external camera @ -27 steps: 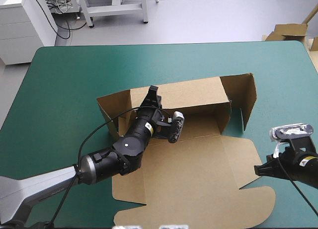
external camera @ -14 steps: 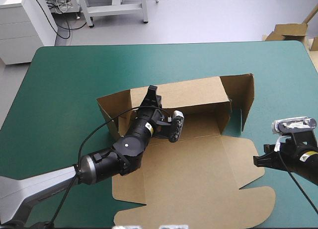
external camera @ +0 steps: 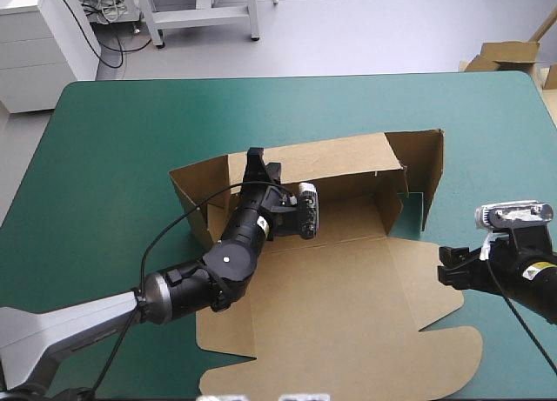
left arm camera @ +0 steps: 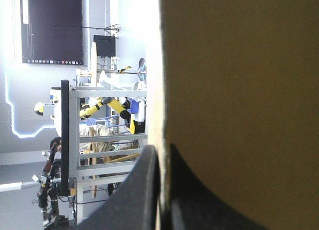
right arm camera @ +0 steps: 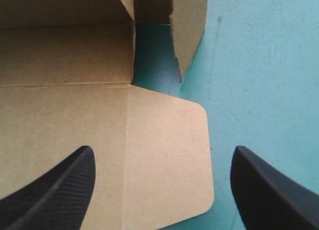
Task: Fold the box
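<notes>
Left of centre, your left gripper pinches the raised back wall of the brown box, mid-frame on the teal-green cover. Lower right, your right gripper hangs wide apart, empty, at a flat side flap. Walls are going up; next, probably lift that flap.

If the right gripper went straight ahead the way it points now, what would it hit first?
Most likely the right gripper meets the rounded side flap of the box, lying flat just ahead; height over it is unclear.
</notes>
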Robot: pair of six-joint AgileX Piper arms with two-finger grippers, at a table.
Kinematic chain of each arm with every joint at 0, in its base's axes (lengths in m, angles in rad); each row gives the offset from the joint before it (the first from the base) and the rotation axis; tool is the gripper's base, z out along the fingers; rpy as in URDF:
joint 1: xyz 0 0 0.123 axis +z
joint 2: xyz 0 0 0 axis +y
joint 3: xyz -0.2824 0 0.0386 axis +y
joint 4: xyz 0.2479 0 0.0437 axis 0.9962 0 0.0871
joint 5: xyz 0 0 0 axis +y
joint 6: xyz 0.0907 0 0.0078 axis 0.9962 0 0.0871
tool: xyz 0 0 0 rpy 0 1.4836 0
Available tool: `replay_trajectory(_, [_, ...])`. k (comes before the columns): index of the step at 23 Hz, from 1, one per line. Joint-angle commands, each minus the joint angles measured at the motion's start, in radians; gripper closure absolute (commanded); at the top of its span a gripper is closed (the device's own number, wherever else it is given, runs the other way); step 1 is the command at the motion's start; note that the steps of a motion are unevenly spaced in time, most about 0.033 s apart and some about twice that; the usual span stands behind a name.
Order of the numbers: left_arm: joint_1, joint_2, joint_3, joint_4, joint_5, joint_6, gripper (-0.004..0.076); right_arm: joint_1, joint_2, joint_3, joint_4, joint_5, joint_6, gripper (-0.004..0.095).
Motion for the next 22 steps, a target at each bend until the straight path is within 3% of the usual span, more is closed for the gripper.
replay_trajectory(1, [-0.008, -0.032, -0.021, 0.083, 0.035, -0.111, 0.0731, -0.005, 0.001, -0.024, 0.068, -0.067, -0.001, 0.0209])
replay_trajectory(10, [-0.008, 0.006, -0.021, 0.083, 0.037, -0.102, 0.0731, -0.005, 0.129, -0.194, 0.052, -0.048, 0.026, 0.0209])
replay_trajectory(12, [-0.02, 0.028, -0.021, 0.133, 0.078, -0.092, 0.0731, -0.005, 0.252, -0.376, 0.049, 0.002, 0.005, 0.0209])
replay_trajectory(16, [-0.025, 0.045, -0.021, 0.132, 0.063, -0.1, 0.0731, -0.005, 0.503, -0.683, 0.041, 0.037, -0.01, 0.0209])
replay_trajectory(22, [-0.025, 0.045, -0.021, 0.132, 0.056, -0.1, 0.0731, -0.004, 0.856, -1.008, 0.072, 0.082, -0.014, 0.0212])
